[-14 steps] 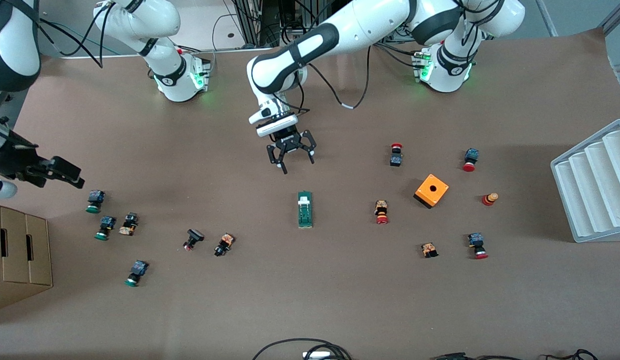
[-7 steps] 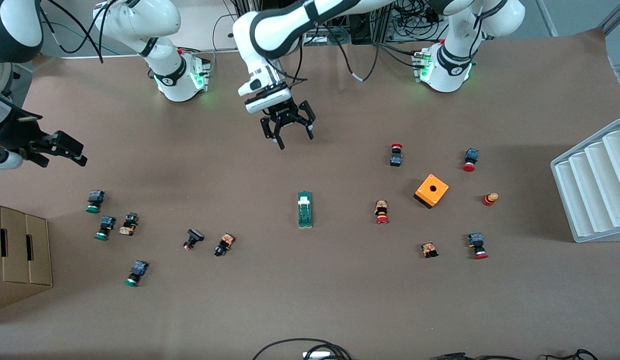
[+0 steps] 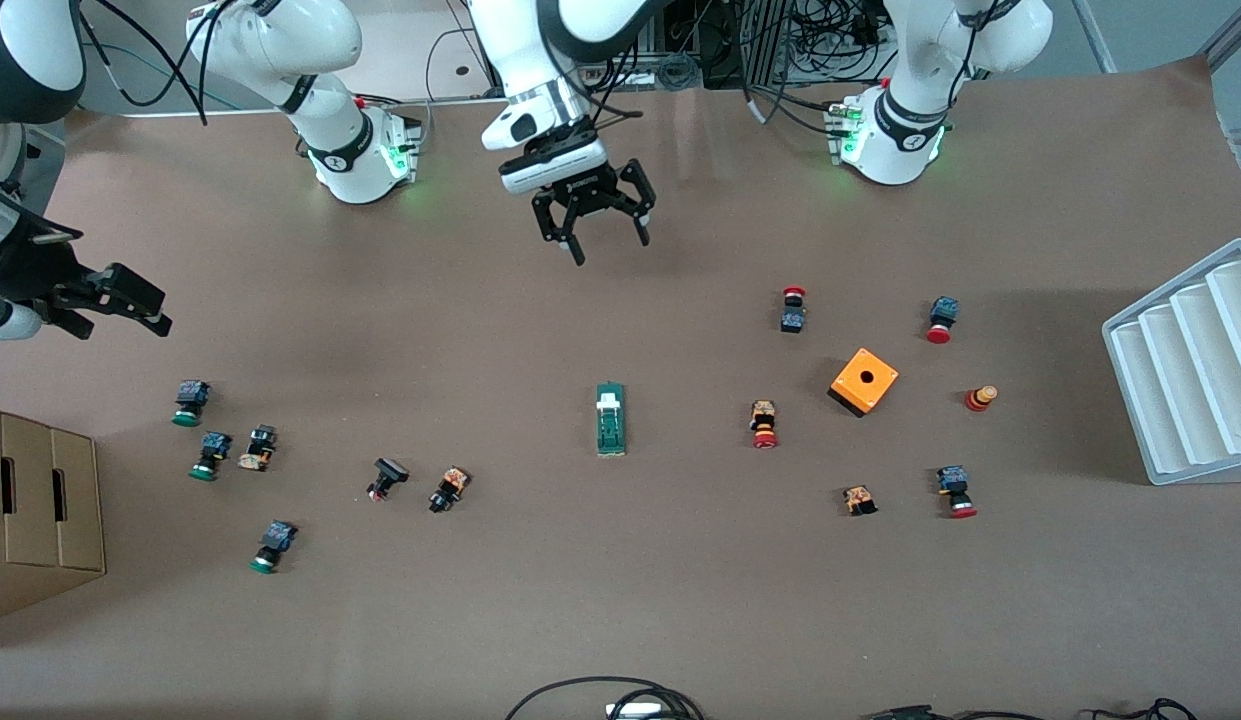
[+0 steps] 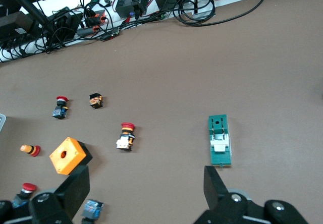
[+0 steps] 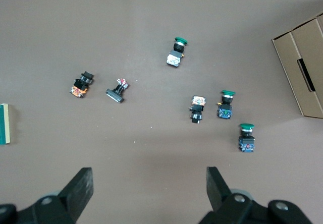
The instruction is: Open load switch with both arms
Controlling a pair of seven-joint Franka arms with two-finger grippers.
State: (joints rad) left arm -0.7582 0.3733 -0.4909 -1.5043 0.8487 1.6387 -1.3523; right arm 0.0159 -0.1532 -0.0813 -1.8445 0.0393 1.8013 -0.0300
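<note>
Load switch [image 3: 610, 420] flat on table [image 3: 620, 600], untouched, mid-table among scattered push-buttons.

My left gripper [image 3: 592, 215] hangs in the air over bare table between the 2 arm bases, jaws spread wide, holding nothing; the switch lies well apart from it, nearer the front camera. My right gripper [image 3: 110, 305] hovers at the right arm's end of the table, above the green-capped buttons [image 3: 189, 402], fingers wide, empty. Orange box [image 3: 864, 381] sits toward the left arm's end.

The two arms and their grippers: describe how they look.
Both arms are glossy white, rounded links with black joint bands and loose black cables. Green lights glow at both bases. The left gripper and right gripper are black, two-fingered, below a white wrist block.
</note>
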